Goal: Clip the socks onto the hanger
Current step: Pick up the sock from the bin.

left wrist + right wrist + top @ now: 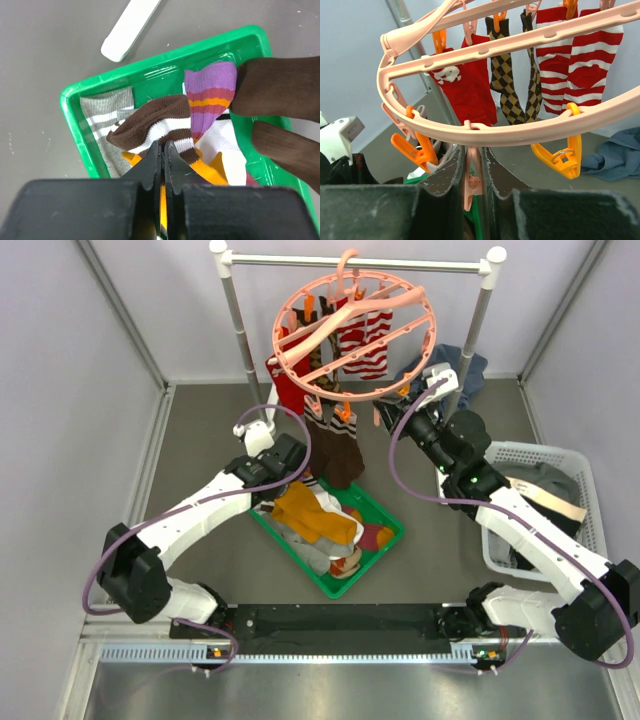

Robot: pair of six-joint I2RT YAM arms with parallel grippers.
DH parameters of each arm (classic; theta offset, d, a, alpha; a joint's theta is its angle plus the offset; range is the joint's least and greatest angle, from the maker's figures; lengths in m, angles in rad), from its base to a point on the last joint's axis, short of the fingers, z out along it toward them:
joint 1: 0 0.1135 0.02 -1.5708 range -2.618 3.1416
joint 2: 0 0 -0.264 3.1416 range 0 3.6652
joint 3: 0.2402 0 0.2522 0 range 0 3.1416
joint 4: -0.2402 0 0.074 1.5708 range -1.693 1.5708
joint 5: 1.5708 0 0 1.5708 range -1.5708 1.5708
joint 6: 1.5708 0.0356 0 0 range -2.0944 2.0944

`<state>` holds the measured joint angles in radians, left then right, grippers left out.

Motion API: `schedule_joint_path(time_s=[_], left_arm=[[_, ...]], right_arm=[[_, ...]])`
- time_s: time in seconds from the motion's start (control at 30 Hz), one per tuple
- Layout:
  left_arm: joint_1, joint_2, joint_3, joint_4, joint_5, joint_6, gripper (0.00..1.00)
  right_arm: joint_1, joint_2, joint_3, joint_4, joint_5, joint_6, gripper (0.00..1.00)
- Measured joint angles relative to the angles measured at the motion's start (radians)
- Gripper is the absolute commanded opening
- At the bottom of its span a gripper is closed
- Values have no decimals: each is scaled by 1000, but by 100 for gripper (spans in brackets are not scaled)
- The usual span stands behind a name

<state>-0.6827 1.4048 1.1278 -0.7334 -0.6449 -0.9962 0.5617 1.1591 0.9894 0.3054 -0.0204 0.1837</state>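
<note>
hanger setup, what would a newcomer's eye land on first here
The pink hanger hung with red and striped socks, at the rail. Below it, the green tray of loose socks, where the left gripper pinches a brown striped sock. The right gripper is shut on a pink clip on its rim.

Your round salmon-pink plastic hanger [318, 332] hangs from the silver metal rail [300, 259] behind; loose fabric socks [310, 515] lie in the green rectangular plastic tray [392, 525] before it.
</note>
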Motion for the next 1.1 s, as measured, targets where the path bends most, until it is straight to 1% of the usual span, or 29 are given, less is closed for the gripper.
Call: schedule_joint_path(time_s=[0.1,0.17,0.27,0.33,0.47,0.53,0.63,0.83,0.97,1.1], left_arm=[[-1,-28,-6,35,0,66,0],[-1,-72,-24,76,0,127,0],[-2,-168,-55,157,5,251,0],[-2,-241,-75,235,33,373,0],[-9,-368,-96,386,134,615,0],[-13,-404,-98,441,196,703,0],[-22,-440,-98,520,350,813,0],[-85,-425,-116,686,621,948,0],[-124,-354,-152,829,736,1001,0],[-132,-248,-184,951,801,1018,0]], right_arm=[[0,0,1,-3,0,0,2],[0,0,8,-14,-1,0,2],[0,0,16,-21,-5,0,2],[0,0,22,-30,-9,1,2],[-1,0,35,-47,-17,3,2],[-1,1,46,-60,-23,3,2],[-1,2,61,-71,-29,3,2],[-1,2,79,-91,-41,5,2],[-2,2,79,-91,-55,16,2],[-2,2,79,-90,-67,24,2]])
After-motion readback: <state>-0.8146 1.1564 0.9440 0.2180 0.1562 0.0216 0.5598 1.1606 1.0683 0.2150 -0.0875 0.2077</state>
